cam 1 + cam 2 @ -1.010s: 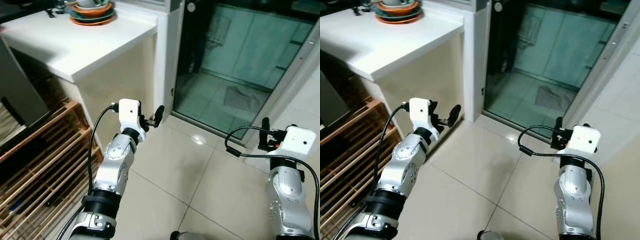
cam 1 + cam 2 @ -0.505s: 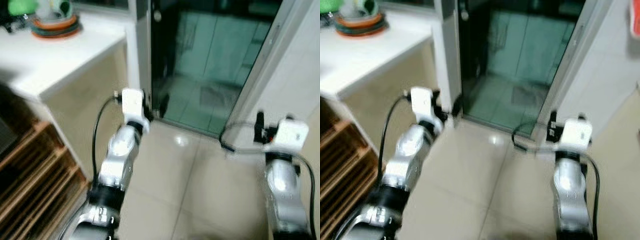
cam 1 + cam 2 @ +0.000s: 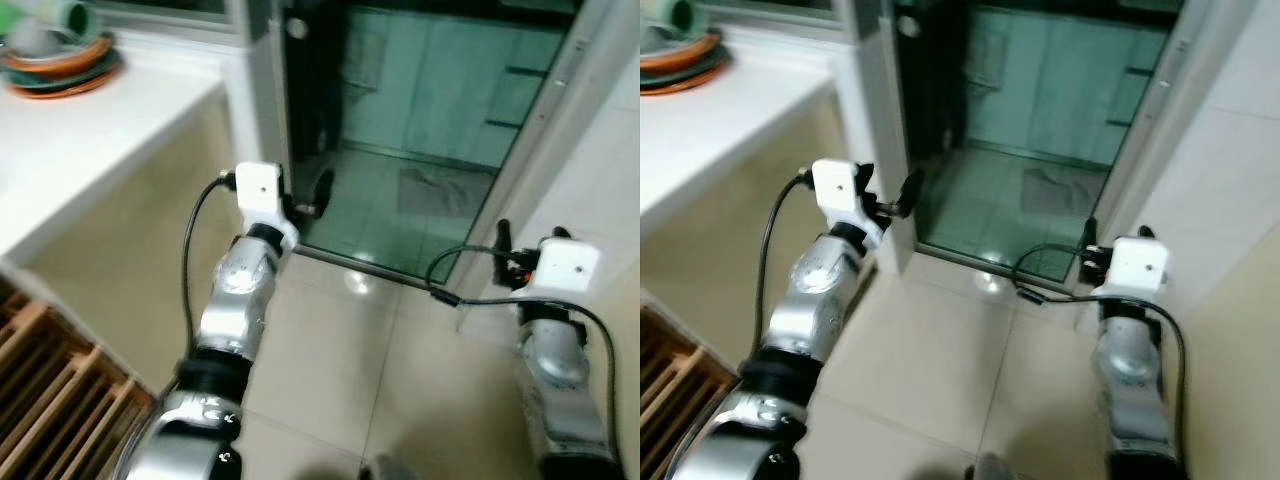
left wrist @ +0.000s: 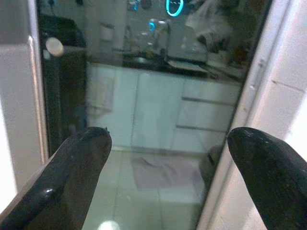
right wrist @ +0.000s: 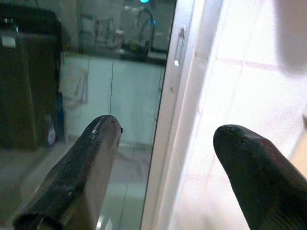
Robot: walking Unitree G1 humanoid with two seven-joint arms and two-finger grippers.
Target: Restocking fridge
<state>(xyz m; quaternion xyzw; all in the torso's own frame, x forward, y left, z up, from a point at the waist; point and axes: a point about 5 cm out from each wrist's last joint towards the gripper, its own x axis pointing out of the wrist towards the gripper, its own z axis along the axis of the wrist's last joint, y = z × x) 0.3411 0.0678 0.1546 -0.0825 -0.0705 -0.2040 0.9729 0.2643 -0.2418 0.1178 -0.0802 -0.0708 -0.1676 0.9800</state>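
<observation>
Grippers, left gripper (image 4: pixel 165 158) and right gripper (image 5: pixel 168 158), ride raised, spread wide and empty, apparently for walking toward the glass door (image 3: pixel 430 110); I see no fridge or stock.

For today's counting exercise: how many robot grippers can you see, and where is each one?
2. The left gripper is raised before the glass door, beside the white counter. The right gripper is raised near the door's frame.

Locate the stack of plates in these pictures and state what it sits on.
The stack of plates sits on the white counter at the far left of the left eye view, left of the glass door.
</observation>
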